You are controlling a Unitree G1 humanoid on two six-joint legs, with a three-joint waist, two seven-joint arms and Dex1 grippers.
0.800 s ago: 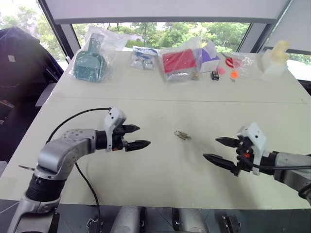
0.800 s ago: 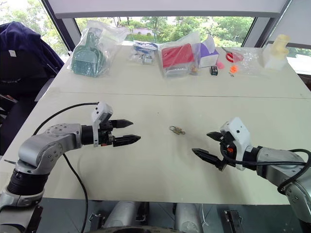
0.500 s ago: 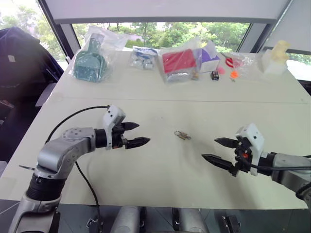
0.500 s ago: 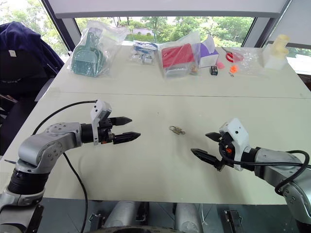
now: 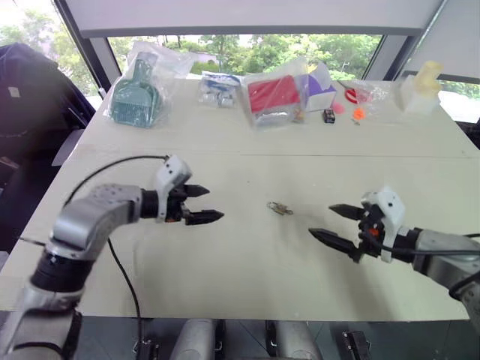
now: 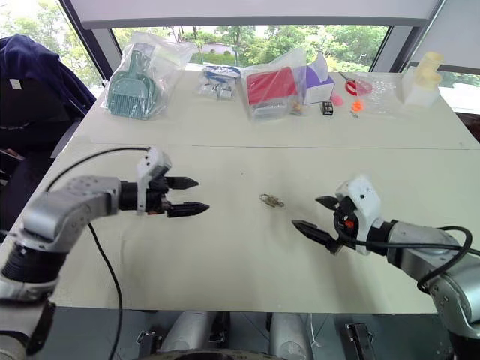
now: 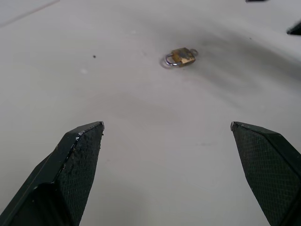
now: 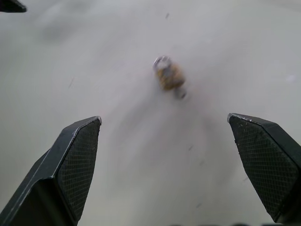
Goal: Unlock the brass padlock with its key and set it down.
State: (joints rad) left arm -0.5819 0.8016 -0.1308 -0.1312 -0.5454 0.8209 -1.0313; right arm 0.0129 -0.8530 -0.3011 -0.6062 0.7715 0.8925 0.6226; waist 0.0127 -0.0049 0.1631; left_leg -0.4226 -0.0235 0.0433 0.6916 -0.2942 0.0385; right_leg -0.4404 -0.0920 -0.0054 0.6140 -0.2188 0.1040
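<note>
The tiny brass padlock lies flat on the white table, between my two grippers and touching neither. Its thin shackle loop and brass body show in the left wrist view and the right wrist view. A small silver bit sticks out of its body; I cannot tell whether that is the key. My left gripper hovers to its left, open and empty, pointing at it. On the other side my right gripper also points at it, open and empty.
Bagged and loose items line the far side of the table: a green scoop, a red pack, a purple box and a pale block. A black cable loops off my left arm. A dark chair stands at the left.
The view has shifted a little. My left arm's elbow has swung outward; both grippers stay open at about the same places. The padlock has not moved.
</note>
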